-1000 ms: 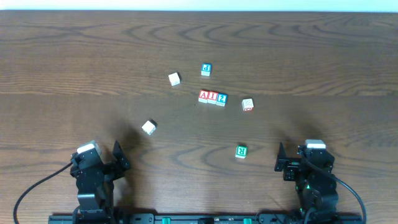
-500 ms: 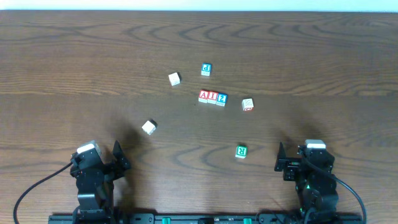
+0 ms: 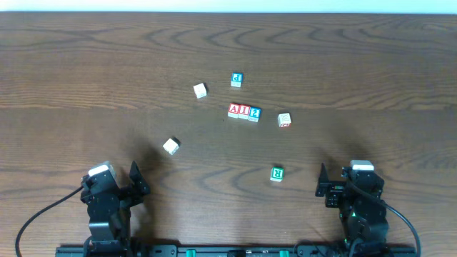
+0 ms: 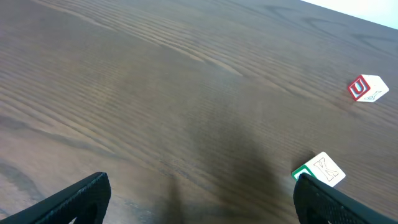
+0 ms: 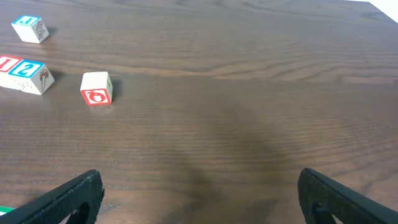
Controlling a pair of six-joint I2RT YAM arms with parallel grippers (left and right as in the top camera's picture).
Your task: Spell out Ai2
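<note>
Three blocks stand touching in a row at the table's middle: a red A block [image 3: 233, 111], a red I block [image 3: 244, 111] and a blue 2 block [image 3: 255, 113]. The I and 2 blocks also show at the left edge of the right wrist view [image 5: 25, 71]. My left gripper [image 3: 136, 182] is open and empty at the near left edge; its fingertips frame bare wood [image 4: 199, 199]. My right gripper [image 3: 321, 183] is open and empty at the near right edge [image 5: 199, 199].
Loose blocks lie around the row: a blue one [image 3: 237, 80], a white one [image 3: 201, 91], a red-marked one [image 3: 284, 120], a green R block [image 3: 277, 173] and a white block with a black-outlined K [image 3: 171, 146], which also shows in the left wrist view [image 4: 320, 170].
</note>
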